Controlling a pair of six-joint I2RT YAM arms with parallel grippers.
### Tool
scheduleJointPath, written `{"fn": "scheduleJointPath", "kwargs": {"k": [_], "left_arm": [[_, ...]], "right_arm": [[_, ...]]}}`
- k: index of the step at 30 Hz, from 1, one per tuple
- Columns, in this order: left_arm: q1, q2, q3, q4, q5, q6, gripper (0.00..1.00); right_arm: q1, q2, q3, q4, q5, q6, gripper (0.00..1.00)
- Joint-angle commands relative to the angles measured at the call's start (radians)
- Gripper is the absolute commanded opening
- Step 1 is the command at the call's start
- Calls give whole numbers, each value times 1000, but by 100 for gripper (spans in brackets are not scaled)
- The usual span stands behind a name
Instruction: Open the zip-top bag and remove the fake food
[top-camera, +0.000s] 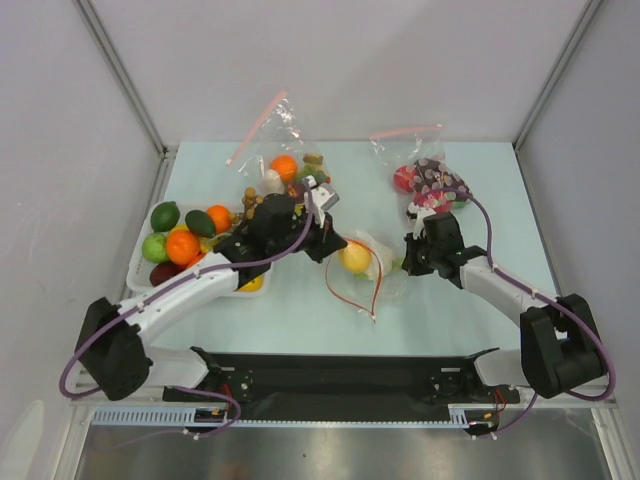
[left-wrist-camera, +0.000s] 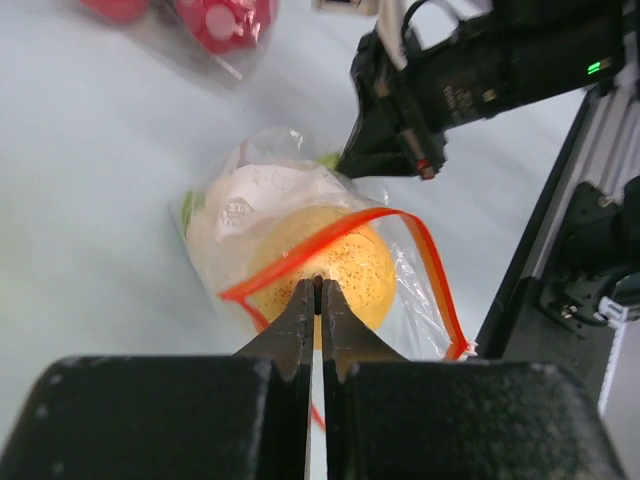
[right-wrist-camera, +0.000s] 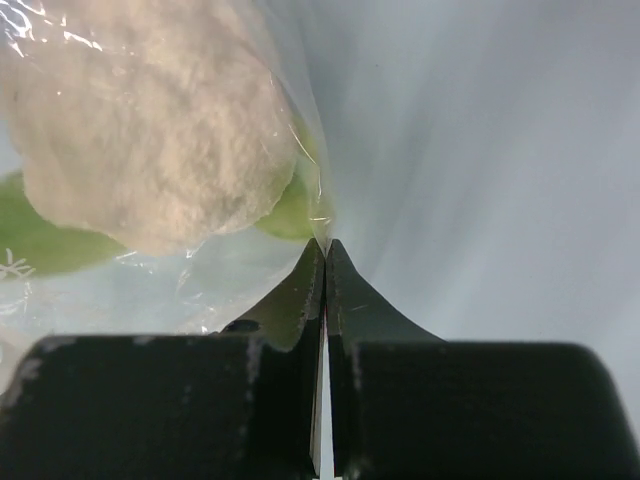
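The zip-top bag (top-camera: 385, 280) lies at mid-table between both arms, its red-orange rim (top-camera: 352, 295) spread in a loop. Inside lies fake food: a yellow round fruit (top-camera: 355, 257) and a pale white-green leafy head (top-camera: 388, 262). My left gripper (top-camera: 335, 250) is shut, empty, above the bag's rim, right in front of the yellow fruit (left-wrist-camera: 350, 260); in the left wrist view the left gripper (left-wrist-camera: 317, 285) is clear of the red strip (left-wrist-camera: 275, 270). My right gripper (top-camera: 406, 264) is shut on the bag's far clear edge. In the right wrist view the right gripper (right-wrist-camera: 325, 245) holds that film beside the leafy head (right-wrist-camera: 150, 130).
A white tray (top-camera: 137, 268) at the left holds oranges, limes and other toy fruit. A pink-zip bag (top-camera: 275, 140) with an orange stands at the back. Another pink-zip bag (top-camera: 425, 180) with red-purple toys lies behind the right arm. Walls enclose the table.
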Motion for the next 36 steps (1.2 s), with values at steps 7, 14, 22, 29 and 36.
{"fn": "scheduleJointPath", "kwargs": {"k": [7, 14, 22, 29, 36], "left_arm": [[27, -192, 12, -87, 57, -36, 0], [102, -355, 21, -398, -104, -58, 0], [287, -473, 121, -736, -410, -102, 0], [563, -456, 107, -778, -523, -134, 0], [759, -463, 150, -736, -624, -127, 0]], "right_arm": [[-2, 7, 12, 1, 28, -19, 0], [-2, 19, 14, 12, 17, -19, 0], [-18, 45, 15, 33, -18, -22, 0], [-36, 42, 10, 41, -46, -20, 0], [-48, 51, 9, 56, -87, -16, 0]]}}
